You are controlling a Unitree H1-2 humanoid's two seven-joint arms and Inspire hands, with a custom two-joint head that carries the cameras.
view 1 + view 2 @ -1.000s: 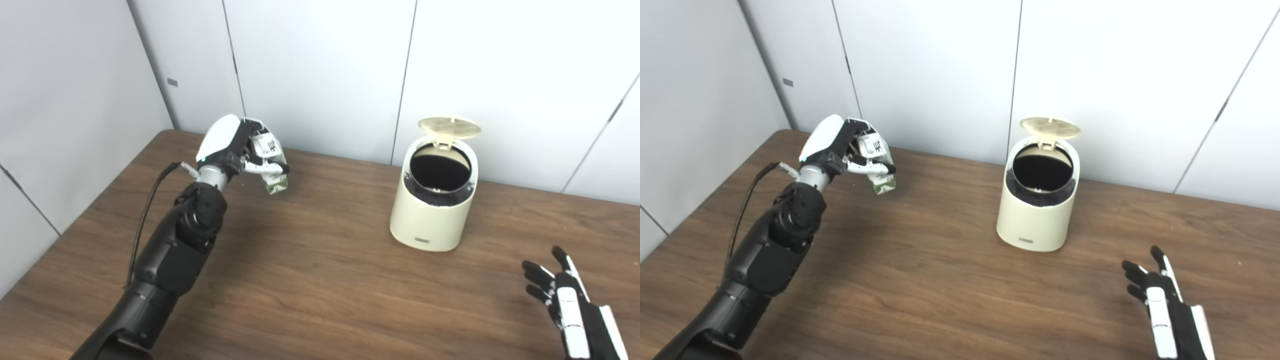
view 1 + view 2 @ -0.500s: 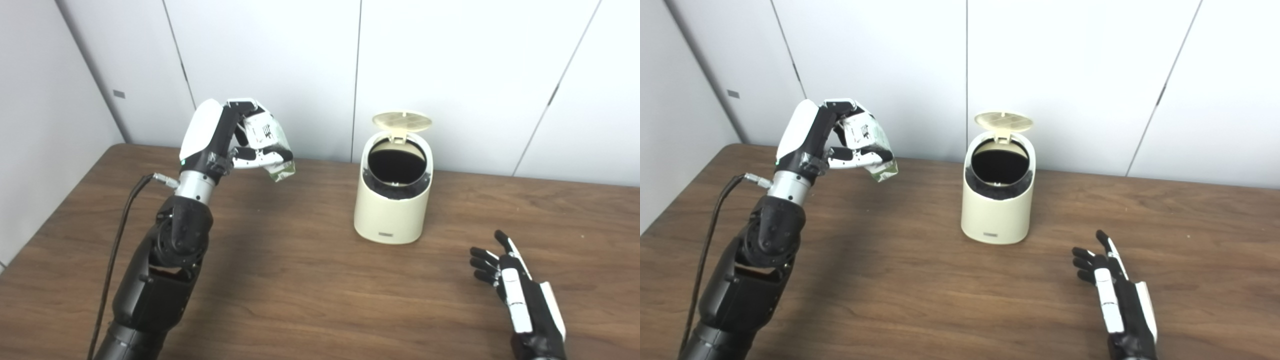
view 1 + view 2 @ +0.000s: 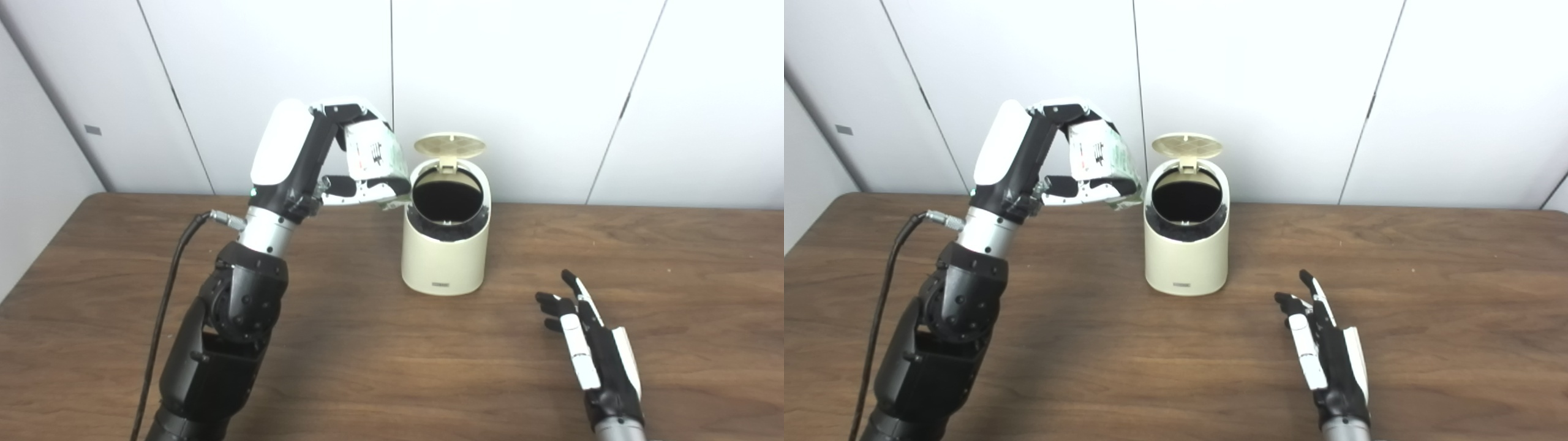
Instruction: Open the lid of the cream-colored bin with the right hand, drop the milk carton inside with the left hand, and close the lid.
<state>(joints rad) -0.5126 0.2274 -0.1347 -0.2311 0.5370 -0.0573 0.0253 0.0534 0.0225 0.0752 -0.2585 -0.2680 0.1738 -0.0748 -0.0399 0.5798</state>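
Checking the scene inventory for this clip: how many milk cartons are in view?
1. The milk carton is held in the left hand, raised just left of the cream-colored bin, whose lid stands open. The bin's dark inside cannot be checked for others.

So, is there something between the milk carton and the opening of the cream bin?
Nothing visible: the white milk carton in the left hand is beside the cream-colored plastic bin's open mouth, lid raised.
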